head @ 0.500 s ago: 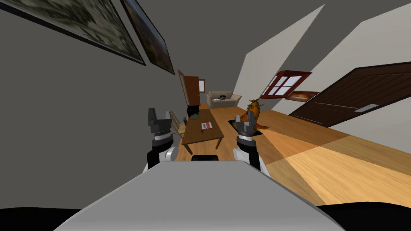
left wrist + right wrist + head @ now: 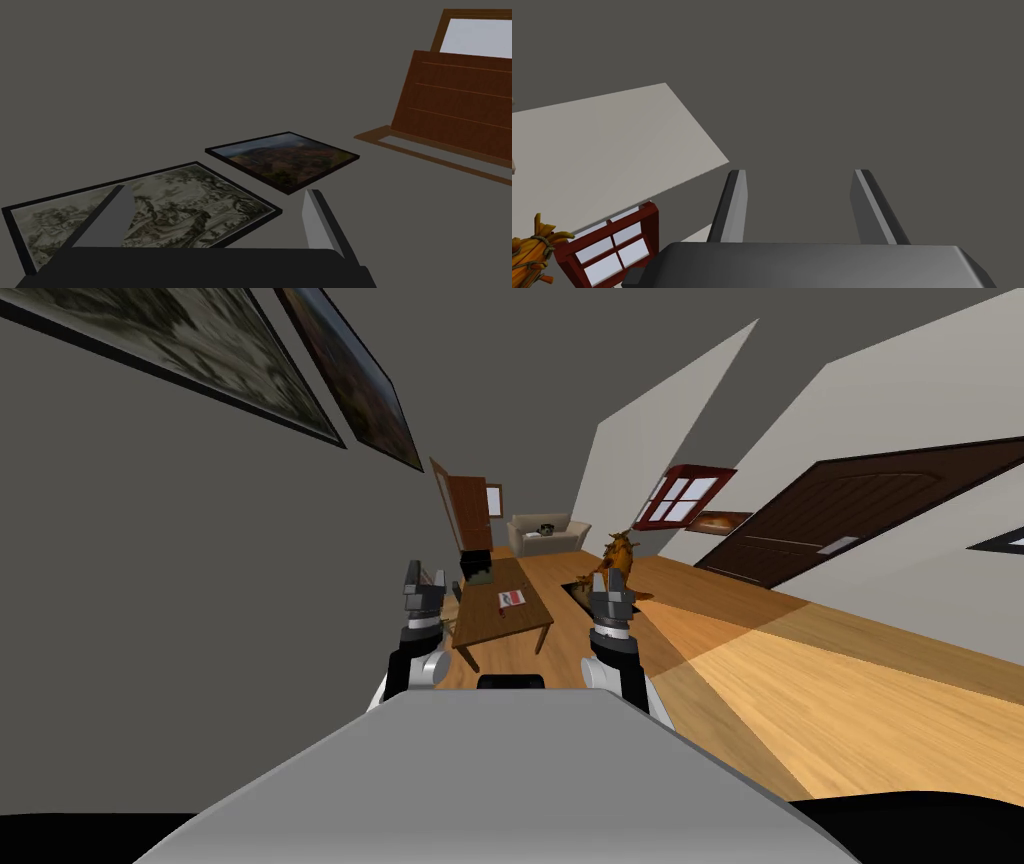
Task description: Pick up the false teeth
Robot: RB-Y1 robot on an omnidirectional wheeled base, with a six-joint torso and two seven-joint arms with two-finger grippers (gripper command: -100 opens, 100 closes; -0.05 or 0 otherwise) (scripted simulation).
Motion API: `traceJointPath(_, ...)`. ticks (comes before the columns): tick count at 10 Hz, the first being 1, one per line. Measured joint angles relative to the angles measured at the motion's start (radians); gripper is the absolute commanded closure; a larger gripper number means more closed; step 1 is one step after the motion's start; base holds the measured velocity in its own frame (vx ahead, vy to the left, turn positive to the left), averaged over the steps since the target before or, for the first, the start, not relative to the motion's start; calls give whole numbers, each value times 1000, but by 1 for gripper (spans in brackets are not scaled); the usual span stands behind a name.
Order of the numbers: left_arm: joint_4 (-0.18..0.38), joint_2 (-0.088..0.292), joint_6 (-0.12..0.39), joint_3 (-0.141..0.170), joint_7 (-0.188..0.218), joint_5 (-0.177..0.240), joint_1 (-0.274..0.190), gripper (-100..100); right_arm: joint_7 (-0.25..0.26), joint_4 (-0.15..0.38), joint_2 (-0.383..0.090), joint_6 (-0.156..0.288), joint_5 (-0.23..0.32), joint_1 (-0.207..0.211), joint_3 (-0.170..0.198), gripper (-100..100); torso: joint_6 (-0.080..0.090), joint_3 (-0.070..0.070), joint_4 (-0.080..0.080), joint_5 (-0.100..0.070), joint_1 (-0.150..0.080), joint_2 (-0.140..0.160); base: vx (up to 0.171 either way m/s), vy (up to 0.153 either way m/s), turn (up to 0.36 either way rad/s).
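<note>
A tiny dark red thing (image 2: 512, 599), which may be the false teeth, lies on a low brown table (image 2: 498, 625) ahead of me in the head view. The dark red thing is too small to make out its shape. My left gripper (image 2: 424, 581) is raised beside the table's near left corner, and its wrist view shows it open (image 2: 215, 212) and empty. To the right of the table my right gripper (image 2: 609, 585) is held up, likewise open (image 2: 802, 197) with nothing between its fingers. Both grippers are well short of the dark red thing.
A dark box (image 2: 477, 564) stands at the table's far end. Beyond are a pale sofa (image 2: 545, 533) and an open brown door (image 2: 462, 503). An orange figure (image 2: 618, 556) and a black floor patch (image 2: 582, 587) lie right of the table. A dark door (image 2: 880, 513) is on the right wall.
The whole head view has shifted, so I have turned a little. My left gripper now sits closer to the table and looks smaller. The right gripper has barely moved.
</note>
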Motion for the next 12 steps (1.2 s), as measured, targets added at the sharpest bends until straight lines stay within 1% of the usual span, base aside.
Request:
traceJointPath(1,12,19,30,2,6,9,-14,-100,0,0,0,0,0,0,0,0,0,0,0,0,1,-1,-61,75,-144)
traceJointPath(2,36,30,50,-10,8,10,-24,-100,0,0,0,0,0,0,0,0,0,0,0,0,1,0,-41,48,-69)
traceJointPath(3,52,34,68,-13,7,11,-39,-100,0,0,0,0,0,0,0,0,0,-1,0,0,0,-2,-34,38,-120)
traceJointPath(4,84,46,85,-11,11,16,-61,-100,0,0,0,0,0,0,0,0,0,-1,-1,0,-1,-2,-58,55,-180)
traceJointPath(5,118,57,100,-21,12,18,-76,-100,0,0,0,0,0,0,0,0,0,-1,0,0,0,-1,-58,80,-261)
traceJointPath(6,157,68,116,-33,12,19,-96,-100,0,0,0,0,0,0,0,0,0,-1,0,0,1,-1,-40,59,-82)
traceJointPath(7,174,73,139,-33,12,22,-110,-100,0,0,0,0,0,0,0,0,-1,-1,0,0,1,-2,-36,39,-104)
traceJointPath(8,196,88,169,-32,17,28,-125,-100,0,0,0,0,0,0,0,0,0,-1,-1,0,0,-2,-25,29,-77)
traceJointPath(9,215,94,182,-34,19,30,-133,-100,0,0,0,0,0,0,0,0,-1,-2,-1,0,-1,-3,-29,36,-153)
traceJointPath(10,248,102,199,-37,21,32,-156,-100,0,0,0,0,0,0,0,0,0,-2,-1,0,-1,-3,-39,57,-279)
traceJointPath(11,273,118,227,-42,25,37,-175,-100,0,0,0,0,0,0,0,0,0,-2,-1,0,0,-3,-33,51,-83)
traceJointPath(12,297,127,246,-42,28,41,-186,-100,0,0,0,0,0,0,0,0,-1,-2,-1,0,0,-3,-31,37,-127)
